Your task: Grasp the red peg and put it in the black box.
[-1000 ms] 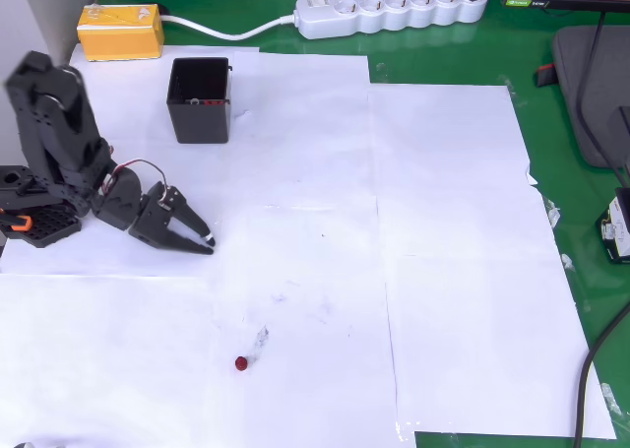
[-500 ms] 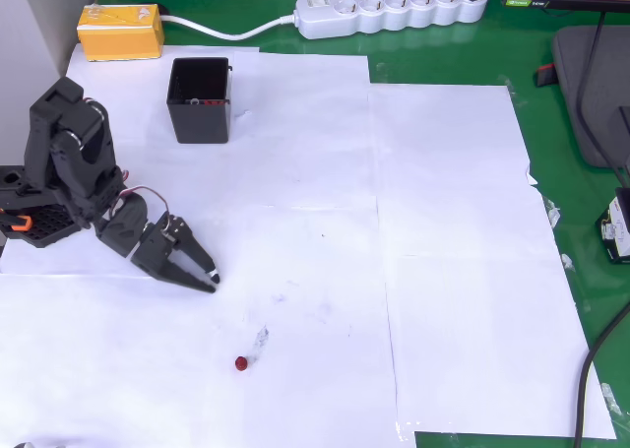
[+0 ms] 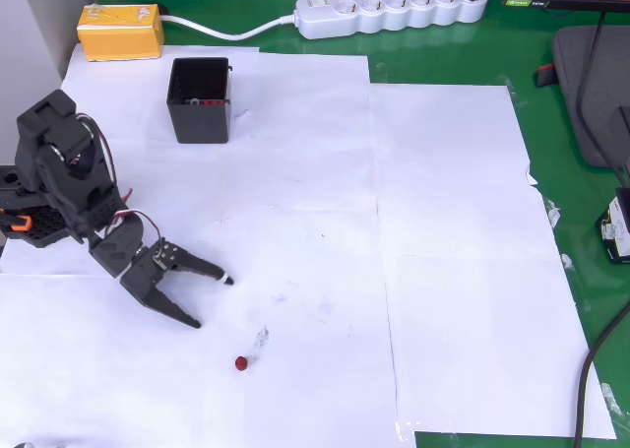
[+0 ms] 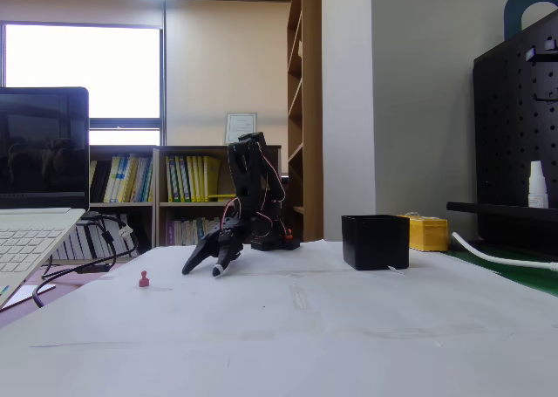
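1. Arm [image 3: 69, 177]: matte black plastic throughout, built of blocky, angular segments; in the fixed view it reads as a dark silhouette [image 4: 253, 192].
2. Base [image 3: 30, 222]: black, flat, with a ribbed or gridded top face and one small orange part at its left edge in the overhead view.
3. Cables: thin red and white wires loop in the open between the upper segments and the wrist.
4. Gripper [image 3: 212, 301]: two long, tapering black fingers ending in points; one fingertip [image 3: 226, 280] carries a small pale mark.
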You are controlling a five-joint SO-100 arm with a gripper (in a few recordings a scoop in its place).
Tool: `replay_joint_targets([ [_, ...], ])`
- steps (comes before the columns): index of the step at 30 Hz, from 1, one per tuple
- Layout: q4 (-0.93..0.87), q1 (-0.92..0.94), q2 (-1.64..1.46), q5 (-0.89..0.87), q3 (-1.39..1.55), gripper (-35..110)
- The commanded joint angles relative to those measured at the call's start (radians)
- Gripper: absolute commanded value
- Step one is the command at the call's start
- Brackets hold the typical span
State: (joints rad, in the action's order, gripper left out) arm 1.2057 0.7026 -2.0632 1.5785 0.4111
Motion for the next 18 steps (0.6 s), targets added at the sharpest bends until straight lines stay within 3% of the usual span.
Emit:
replay_joint_targets([
  [1,-0.025,0.012,0.032,-0.009,0.012,34],
  [9,-0.153,0.04,0.048,0.006,0.129,34],
  [18,-0.172,0.066,-0.017,0.011,0.267,34],
])
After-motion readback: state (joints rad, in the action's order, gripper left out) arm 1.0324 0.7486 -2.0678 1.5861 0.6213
